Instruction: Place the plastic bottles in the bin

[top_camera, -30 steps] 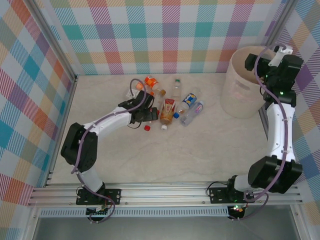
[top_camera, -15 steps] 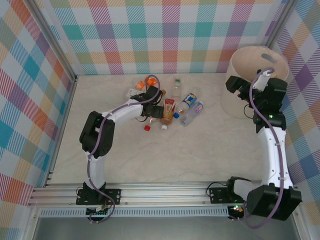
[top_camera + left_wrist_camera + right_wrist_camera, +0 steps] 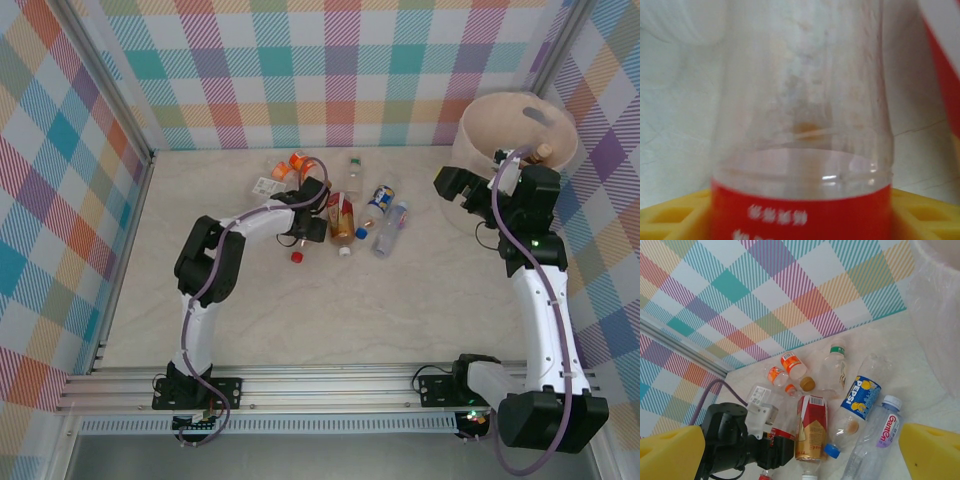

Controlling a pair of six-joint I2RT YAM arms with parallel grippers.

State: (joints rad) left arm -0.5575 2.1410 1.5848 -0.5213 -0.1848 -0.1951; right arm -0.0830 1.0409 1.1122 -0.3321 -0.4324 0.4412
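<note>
Small plastic bottles (image 3: 350, 205) lie packed together near the middle of the far edge of the pale marbled table (image 3: 380, 320), which is hemmed in by pastel plaid walls (image 3: 300, 70). The tall round cream-white plastic bin (image 3: 505, 120) stands in the far right corner, well apart from them. A bottle's red cap (image 3: 295, 257) and another's white cap (image 3: 345, 250) point to the near side of the heap.

The right wrist view shows a clear bottle with a blue label reading "PEPSI" (image 3: 860, 396). Just beside it is a clear white-capped bottle with red lettering that begins "Gan" (image 3: 885, 427). There is also a red-and-gold bottle with a barcode (image 3: 811, 426), a clear green-capped bottle (image 3: 836, 367), a small orange-labelled bottle (image 3: 790, 363) and a brown cap (image 3: 807, 384) on a bottle.

The left gripper (image 3: 318, 212) reaches into the heap with its jaws closing. A clear bottle with a red label (image 3: 800, 115) sits between its yellow pads (image 3: 670, 215). The label's white characters are too blurred to read.

The right gripper (image 3: 452, 185) hangs just beside the bin's left wall, jaws wide apart and holding nothing.
</note>
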